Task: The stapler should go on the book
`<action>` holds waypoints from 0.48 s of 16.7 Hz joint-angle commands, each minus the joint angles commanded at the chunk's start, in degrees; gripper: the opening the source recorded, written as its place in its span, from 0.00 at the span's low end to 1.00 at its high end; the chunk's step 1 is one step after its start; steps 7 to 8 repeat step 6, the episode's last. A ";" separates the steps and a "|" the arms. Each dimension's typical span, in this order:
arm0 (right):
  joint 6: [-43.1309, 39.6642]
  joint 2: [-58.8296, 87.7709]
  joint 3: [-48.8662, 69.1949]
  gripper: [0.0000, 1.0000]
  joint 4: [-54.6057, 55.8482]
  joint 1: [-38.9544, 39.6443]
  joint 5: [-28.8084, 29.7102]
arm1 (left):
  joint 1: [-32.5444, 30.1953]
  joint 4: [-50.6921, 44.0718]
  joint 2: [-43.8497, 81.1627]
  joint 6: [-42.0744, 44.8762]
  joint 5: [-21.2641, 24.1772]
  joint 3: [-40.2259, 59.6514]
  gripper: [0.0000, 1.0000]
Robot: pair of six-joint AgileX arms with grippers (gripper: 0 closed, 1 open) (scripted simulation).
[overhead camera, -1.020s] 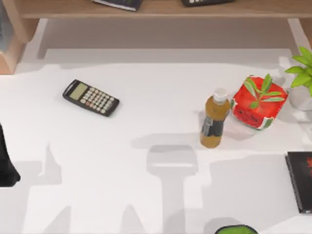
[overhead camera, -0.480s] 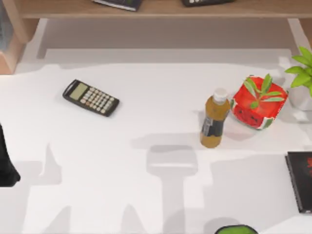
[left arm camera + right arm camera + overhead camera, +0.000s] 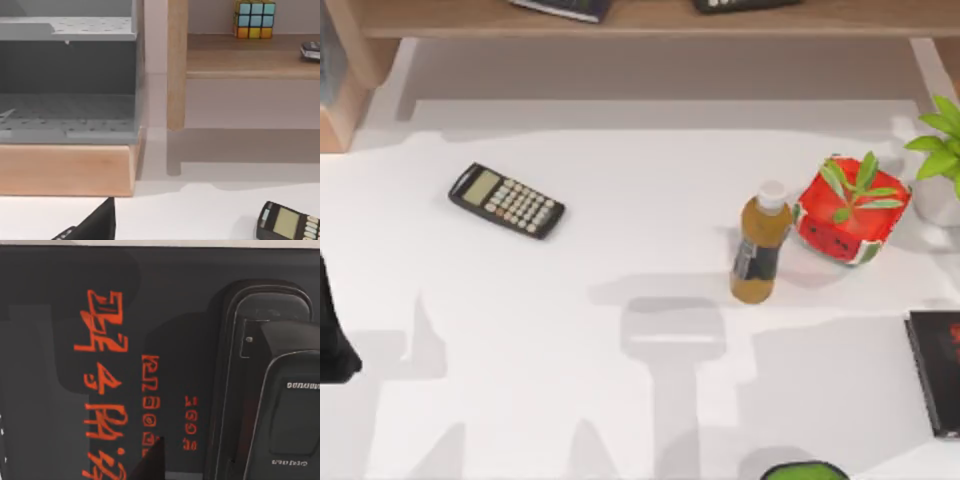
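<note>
In the right wrist view the black book with red lettering lies close below the camera. The black stapler lies flat on its cover, along one side. A dark part of my right gripper shows over the cover, beside the stapler and apart from it. From above, the book lies at the table's right edge. My left arm is parked at the far left edge, and a dark part of my left gripper hangs above the white table.
A calculator lies at the left rear. An amber bottle stands upright beside a red pot with a plant. Another plant is at the far right. A wooden shelf runs along the back. A green object sits at the front edge.
</note>
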 joint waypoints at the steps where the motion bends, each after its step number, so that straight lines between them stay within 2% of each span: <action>1: 0.00 0.00 0.00 1.00 0.00 0.00 0.00 | 0.00 0.00 0.00 0.00 0.00 0.00 1.00; 8: 0.00 0.00 0.00 1.00 0.00 0.00 0.00 | 0.00 0.00 0.00 0.00 0.00 0.00 1.00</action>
